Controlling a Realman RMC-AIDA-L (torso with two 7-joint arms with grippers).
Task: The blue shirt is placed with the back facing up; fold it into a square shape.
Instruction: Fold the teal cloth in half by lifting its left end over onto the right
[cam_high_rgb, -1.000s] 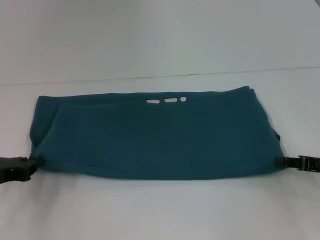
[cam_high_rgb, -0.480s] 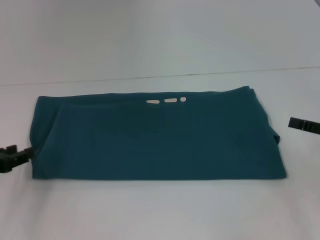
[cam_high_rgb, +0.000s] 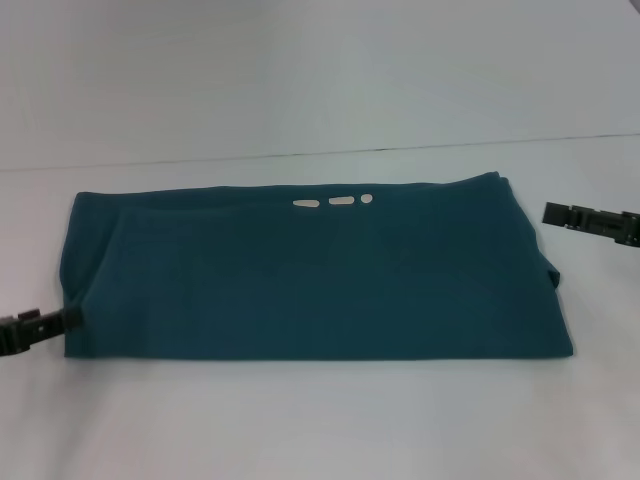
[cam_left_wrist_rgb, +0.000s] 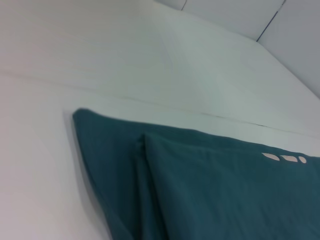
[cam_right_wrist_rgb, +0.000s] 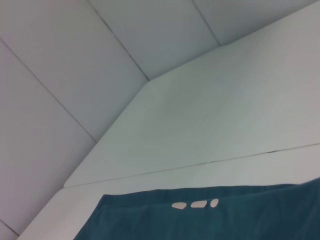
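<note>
The blue shirt (cam_high_rgb: 315, 275) lies flat on the white desk (cam_high_rgb: 320, 420), folded into a wide horizontal band at the centre of the head view. Three small white marks (cam_high_rgb: 341, 200) show near its 12 o'clock edge. The left tool (cam_high_rgb: 62, 319) sits at the band's 8 o'clock corner, touching the fabric edge; whether it is apart or together cannot be determined. The right tool (cam_high_rgb: 556, 214) hovers at 2 o'clock, just clear of the shirt; its state likewise cannot be determined.
</note>
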